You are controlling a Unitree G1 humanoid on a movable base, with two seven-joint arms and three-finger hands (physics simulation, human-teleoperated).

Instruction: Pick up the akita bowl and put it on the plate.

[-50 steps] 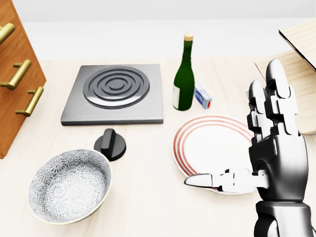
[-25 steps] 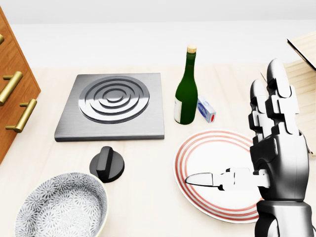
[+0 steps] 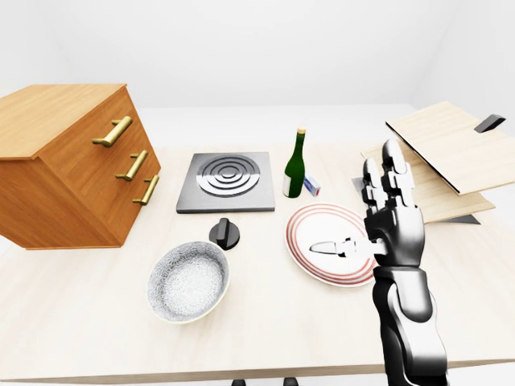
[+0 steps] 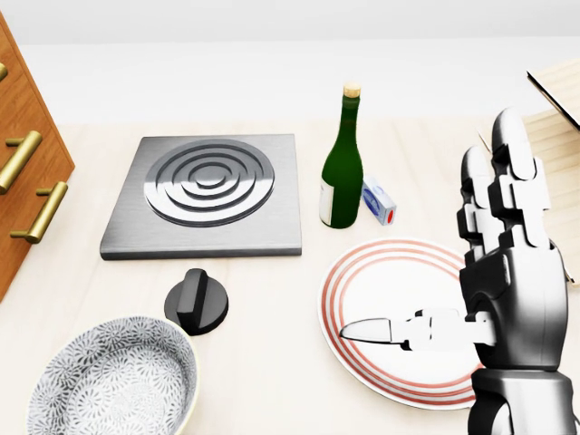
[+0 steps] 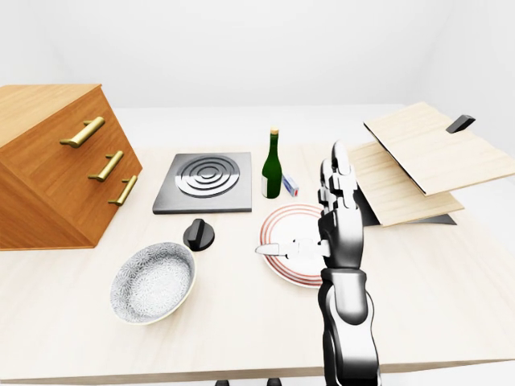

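On the desk [image 3: 265, 314] we list: akita bowl [image 3: 188, 281], lower left in the left-eye view, well apart from the striped plate [image 3: 326, 253]; black knob [image 3: 225, 233] just above the bowl; our right robot hand [image 4: 435, 299] over the plate's right side (fingers straight and close together, holding nothing); green bottle [image 4: 342, 163] beside the burner [image 4: 207, 193].

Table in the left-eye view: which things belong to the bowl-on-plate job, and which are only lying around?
Part of the job:
- akita bowl, patterned, empty
- plate, red-ringed
- right hand, open, raised over the plate

Just lying about:
- green bottle
- stove plate
- black knob
- small box
- wooden drawer cabinet
- tilted wooden boards
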